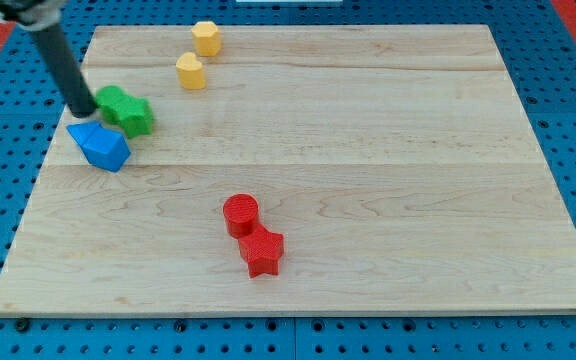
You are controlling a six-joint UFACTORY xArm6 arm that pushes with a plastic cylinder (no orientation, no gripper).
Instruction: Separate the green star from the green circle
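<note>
Green star (136, 117) pressed against green circle (114, 99), near the tabletop's (388, 150) upper-left corner.
Touching the circle's left side: my tip (84, 110), a bare rod for a hand, gripping nothing. Just below both, crowding close: blue block (99, 146). Toward the view's top: upper yellow block (205, 37), lower yellow block (190, 71). Well apart, lower down: red circle (239, 214) touching red star (261, 251).

No text, label, brand, number or sign can be read anywhere in this view.

My tip (83, 110) touches the green circle's (111, 99) left side, the green star (134, 116) adjoining it rightward.
</note>
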